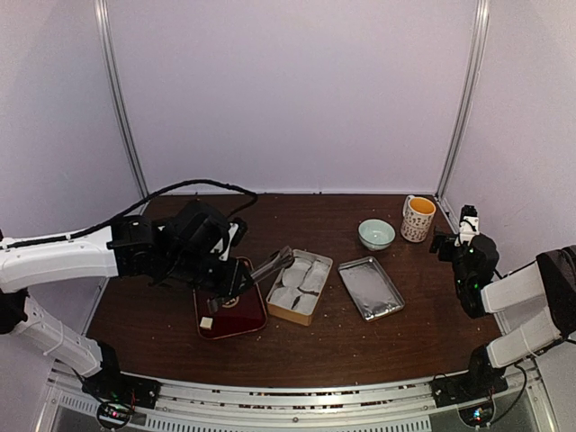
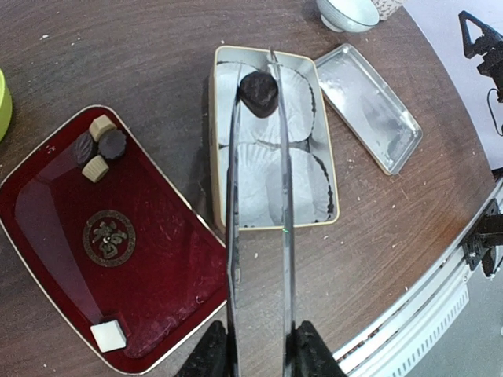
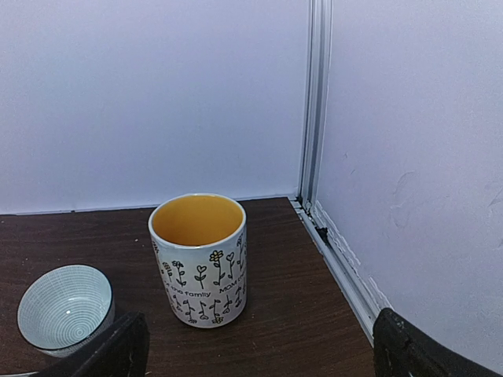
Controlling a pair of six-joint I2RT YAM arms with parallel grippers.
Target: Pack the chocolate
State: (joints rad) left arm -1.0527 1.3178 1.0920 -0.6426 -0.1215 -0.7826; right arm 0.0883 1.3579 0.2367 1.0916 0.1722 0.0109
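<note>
Left pincer (image 2: 259,355) clamped on long metal tongs (image 2: 233,236). The tong tips, straight ahead of it, pinch 1 chocolate (image 2: 258,93) over the far-left of 4 paper cups (image 2: 306,184) in the open tin (image 2: 214,141). Not released; I cannot tell if it touches the paper. The other 3 cups look empty. Left of the pincer, 2 dark chocolates (image 2: 112,144) wait on the red tray (image 2: 47,220). Right pincer (image 3: 259,349) gapes wide, idle. Judgement: piece 1 nearly packed, most work left.
</note>
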